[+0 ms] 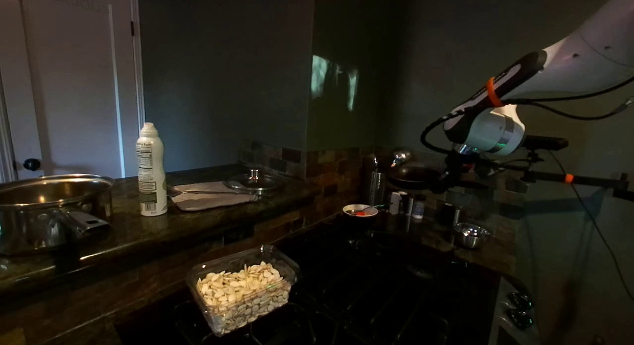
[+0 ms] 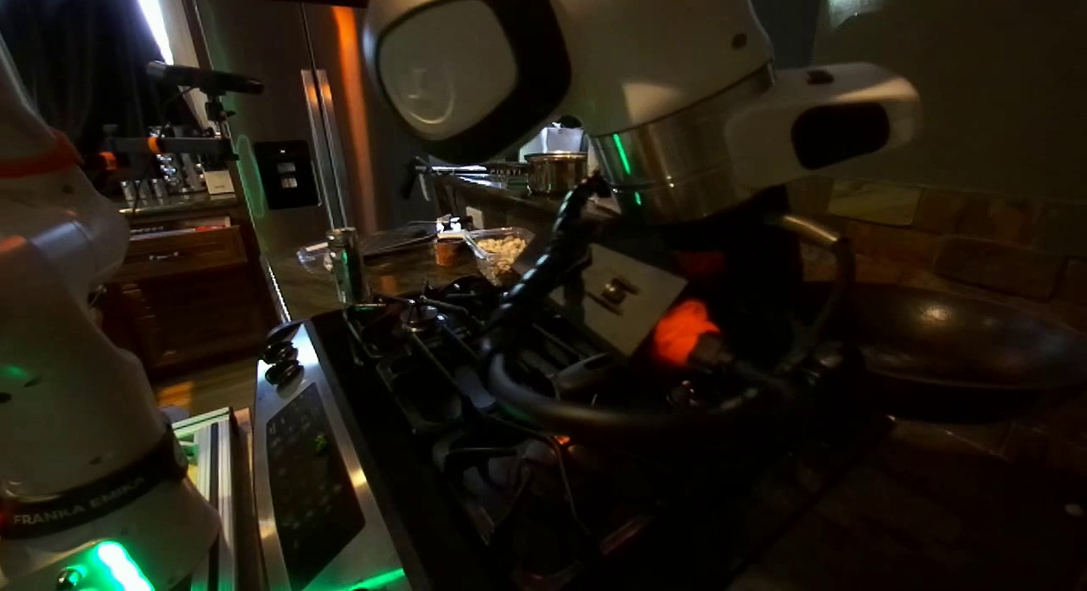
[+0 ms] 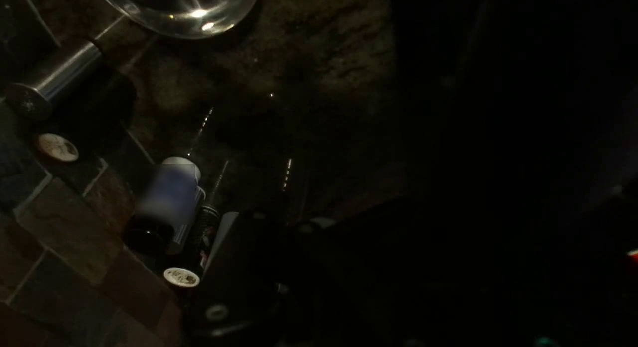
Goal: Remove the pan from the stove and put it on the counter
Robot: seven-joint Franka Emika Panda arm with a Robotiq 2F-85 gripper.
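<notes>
The pan [image 1: 412, 174] is dark and round, raised in the air above the back of the stove area. It shows closer in an exterior view [image 2: 960, 340], roughly level. My gripper [image 1: 448, 179] is at the pan's handle side and appears shut on the handle; the gripper [image 2: 819, 366] is mostly in shadow there. In the wrist view the fingertips [image 3: 282, 223] are close together and very dark, and the pan cannot be made out. The black stove [image 1: 421, 275] lies below, also in an exterior view [image 2: 425, 387]. The dark stone counter [image 1: 129, 236] runs along the left.
Small bottles [image 1: 418, 206], a pale dish [image 1: 360, 211] and a steel bowl [image 1: 471, 234] stand behind the stove. A seed tub [image 1: 242, 285] sits at the stove's edge. A steel pot [image 1: 49, 216], white bottle [image 1: 151, 171], cloth [image 1: 213, 195] and glass lid [image 1: 252, 181] occupy the counter.
</notes>
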